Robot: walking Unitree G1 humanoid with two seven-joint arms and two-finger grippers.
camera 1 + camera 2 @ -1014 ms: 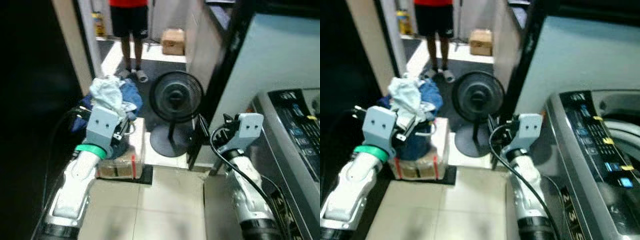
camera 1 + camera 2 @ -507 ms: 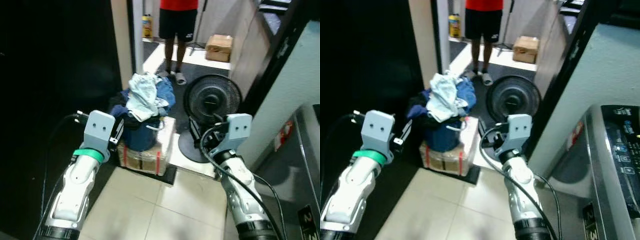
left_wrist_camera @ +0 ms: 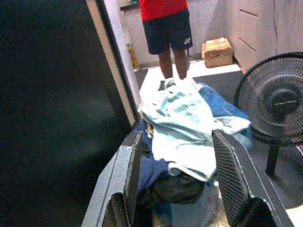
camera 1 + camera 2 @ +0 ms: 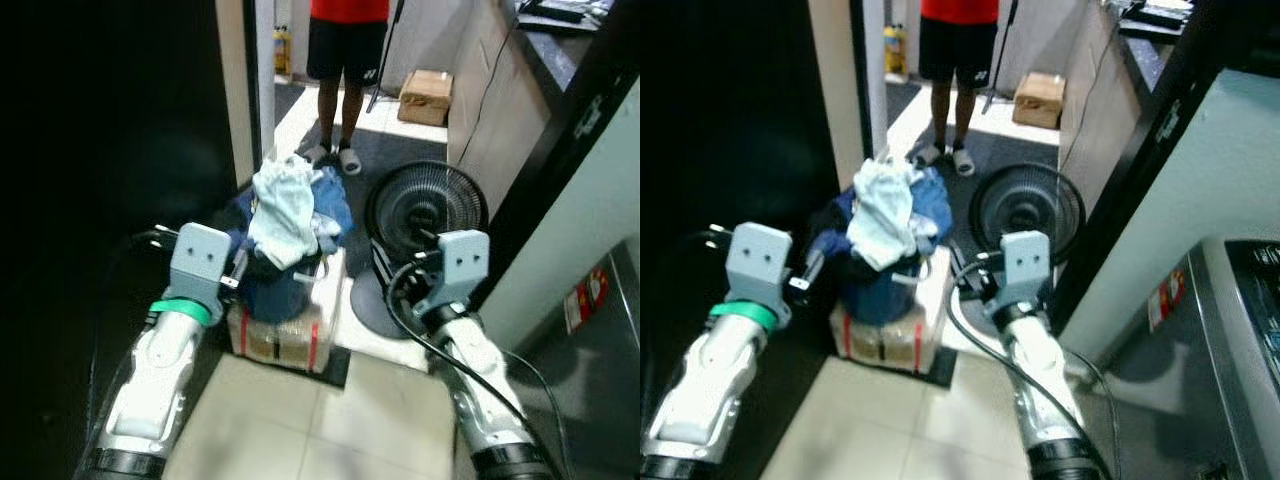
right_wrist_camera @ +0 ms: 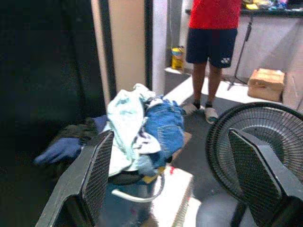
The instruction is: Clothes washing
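Note:
A pile of clothes [image 4: 290,215], with a pale blue garment [image 3: 182,125] on top and denim [image 5: 163,125] beside it, fills a dark blue bucket [image 4: 275,295]. The bucket stands on a taped cardboard box [image 4: 285,338] on the floor. My left gripper [image 4: 238,272] is held up just left of the bucket, open, with nothing between its fingers [image 3: 127,170]. My right gripper [image 4: 405,268] is raised to the right of the pile, in front of a fan, open and holding nothing.
A black floor fan [image 4: 425,215] stands right of the clothes. A person [image 4: 348,60] in a red top and dark shorts stands in the doorway beyond. A brown box [image 4: 427,97] lies further back. The grey washing machine [image 4: 1240,330] is at my right, a dark wall at my left.
The camera has swung left: the washing machine has slid toward the right edge and the clothes pile sits nearer the middle. Both arms keep the same raised pose, both open.

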